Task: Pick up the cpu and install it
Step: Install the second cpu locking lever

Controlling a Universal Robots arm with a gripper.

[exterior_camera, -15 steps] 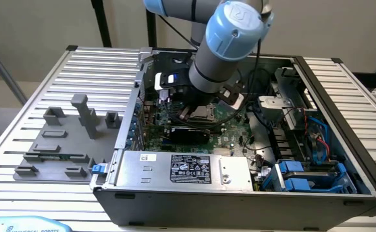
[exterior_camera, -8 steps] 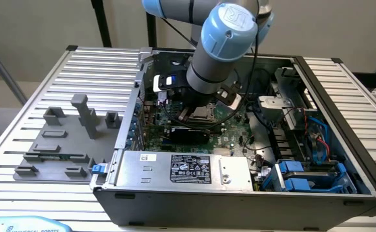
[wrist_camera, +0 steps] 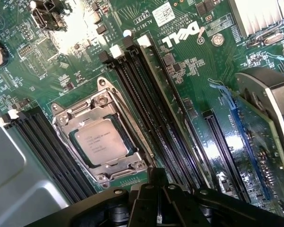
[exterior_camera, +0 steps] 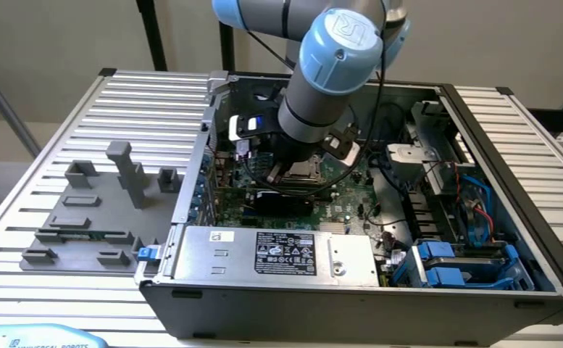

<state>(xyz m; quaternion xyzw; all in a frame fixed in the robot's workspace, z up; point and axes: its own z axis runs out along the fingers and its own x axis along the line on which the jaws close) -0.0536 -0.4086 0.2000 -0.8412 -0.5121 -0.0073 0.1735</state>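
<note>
Grey plastic fixture blocks (exterior_camera: pixel 93 210) stand on the slatted aluminium table (exterior_camera: pixel 40 145) at the exterior view's left, with a narrow green memory stick (exterior_camera: pixel 86 234) lying in the near part of the fixture. Moving right, the open computer case (exterior_camera: pixel 359 297) lies on its side, its power supply (exterior_camera: pixel 272 252) along the near edge. Over the green motherboard (wrist_camera: pixel 189 71) the blue-and-grey arm (exterior_camera: pixel 332 65) reaches down into the middle of the case.

In the wrist view the cpu (wrist_camera: pixel 103 141) sits flat in its socket (wrist_camera: pixel 102 137), silver top up, inside the metal retention frame, between two banks of black memory slots (wrist_camera: pixel 146 99). The gripper (wrist_camera: pixel 154 201) hovers just beside it, its jaws closed and holding nothing; the chip is clear of them.

The chip looks seated, so the placing seems done. To finish well, I would judge that the chip must lie level with all four edges inside the frame, its corners matched to the socket's, and no sideways nudge given.

It is nearly square, so it has no real long axis; its printed lines run diagonally in the wrist view, square with the socket frame.
</note>
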